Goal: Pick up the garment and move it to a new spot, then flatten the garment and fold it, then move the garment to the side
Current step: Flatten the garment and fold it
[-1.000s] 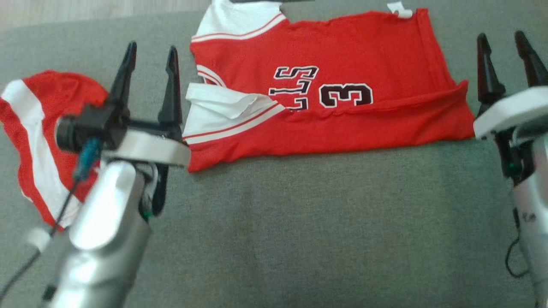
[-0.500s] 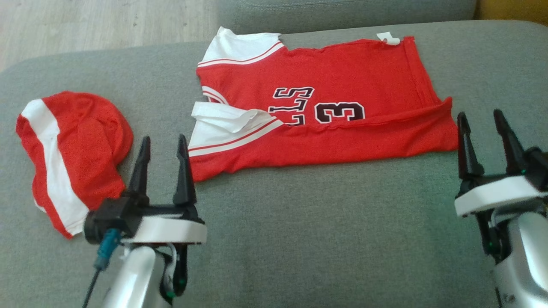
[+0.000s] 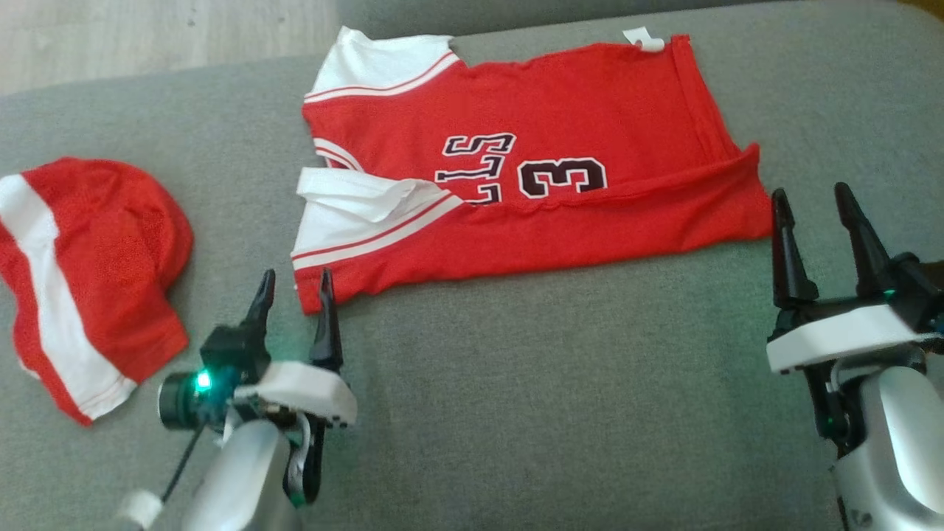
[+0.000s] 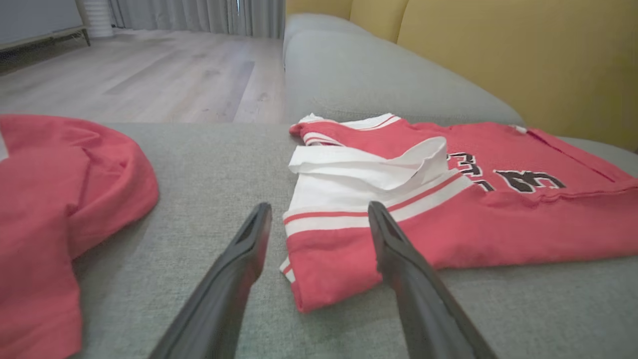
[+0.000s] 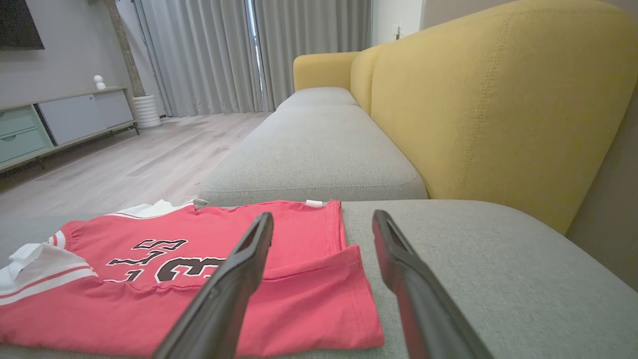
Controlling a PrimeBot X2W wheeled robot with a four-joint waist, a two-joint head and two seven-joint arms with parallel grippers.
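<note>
Red jersey with white sleeves lies half-folded on grey fabric sofa cushion. Left gripper, right gripper: jaws wide, empty, by near corners. Best: pinch both corners evenly, lift together.

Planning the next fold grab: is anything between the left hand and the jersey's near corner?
Nothing visible. The left hand hangs open before the jersey corner, bare couch cushion beneath; the other red garment lies to its left.

A grey sofa seat stretches ahead of the right gripper, with a yellow backrest to its right. Pale wood floor, grey curtains and a low cabinet lie ahead-left.
</note>
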